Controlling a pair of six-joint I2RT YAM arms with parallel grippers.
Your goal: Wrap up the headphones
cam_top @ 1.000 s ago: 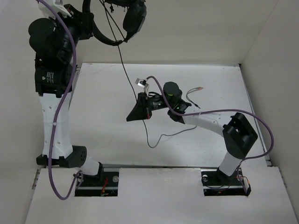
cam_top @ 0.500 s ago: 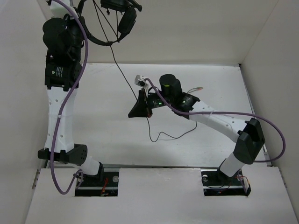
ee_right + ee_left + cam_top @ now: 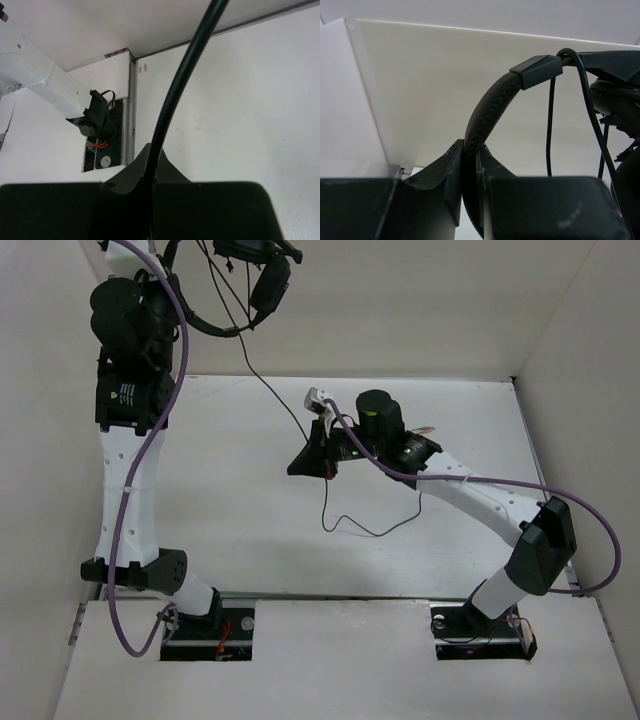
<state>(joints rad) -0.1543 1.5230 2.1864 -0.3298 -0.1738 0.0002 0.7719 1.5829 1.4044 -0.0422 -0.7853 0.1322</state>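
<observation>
The black headphones [image 3: 245,285] hang high at the back left. My left gripper [image 3: 183,302] is shut on their headband [image 3: 487,107], seen between the jaws in the left wrist view [image 3: 470,152]. An earcup [image 3: 615,100] hangs to the right. The thin black cable [image 3: 275,390] runs down from the headphones to my right gripper [image 3: 303,462], which is shut on it above the middle of the table. In the right wrist view the cable [image 3: 182,80] passes up out of the closed jaws [image 3: 152,155]. Below the gripper the cable's slack [image 3: 360,525] hangs and trails across the table. I cannot make out the plug.
White walls enclose the table [image 3: 220,490] at the back and on both sides. The right arm [image 3: 480,505] stretches across the table's right half. The left arm [image 3: 130,440] stands tall at the left. Purple robot cables [image 3: 590,530] loop beside both arms.
My right gripper has moved right and a little farther back with the cable, dragging the slack along the table. The left arm shifted the headphones left earlier and has since held still.
</observation>
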